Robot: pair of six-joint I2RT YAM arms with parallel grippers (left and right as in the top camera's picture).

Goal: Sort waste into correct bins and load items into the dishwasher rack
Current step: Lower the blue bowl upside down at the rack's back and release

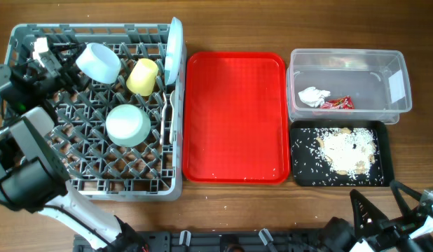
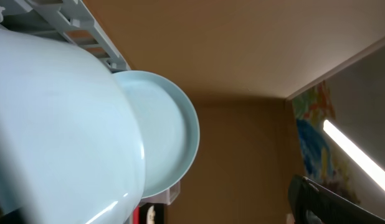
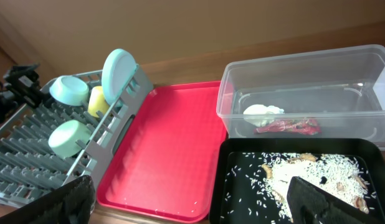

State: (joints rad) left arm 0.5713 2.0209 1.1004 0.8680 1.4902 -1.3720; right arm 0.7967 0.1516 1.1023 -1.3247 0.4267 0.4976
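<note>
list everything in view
grey pegged plastic rack: one, grey, left
pale blue bowls: two, pale blue, in rack
small yellow cup: one, yellow, in rack
light blue round plate: one, light blue, upright, rack's right
red plastic tray: one, red, centre
clear plastic tub: one, clear, back right
crumpled white paper napkin: one, white, in tub
red snack wrapper: one, red, in tub
shallow black tray: one, black, front right
beige rice-like scraps: heap, beige, black tray
left fingers: black, rack's back left
right fingers: black, spread, front right

The red tray [image 1: 234,119] is glossy plastic, the tub [image 1: 346,53] clear plastic, the napkin [image 1: 313,96] crumpled paper, the rack [image 1: 118,187] matt grey plastic, the desk [image 1: 420,28] smooth wood.
</note>
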